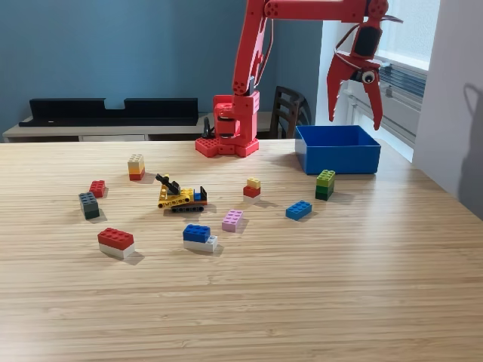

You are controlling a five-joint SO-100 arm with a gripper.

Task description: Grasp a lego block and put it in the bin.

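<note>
My red gripper hangs open above the bin, a shallow blue box at the back right of the table, and nothing sits between its fingers. The inside of the bin is hidden by its front wall. Several lego blocks lie on the wooden table: a green stack just in front of the bin, a blue block, a yellow-on-red one, a pink one, a blue-on-white one, a red-on-white one, a grey one, a small red one and a tan-on-orange stack.
A yellow and black lego vehicle stands mid-table. The arm's red base is at the table's far edge, left of the bin. A dark chair stands behind it, and a white wall borders the right.
</note>
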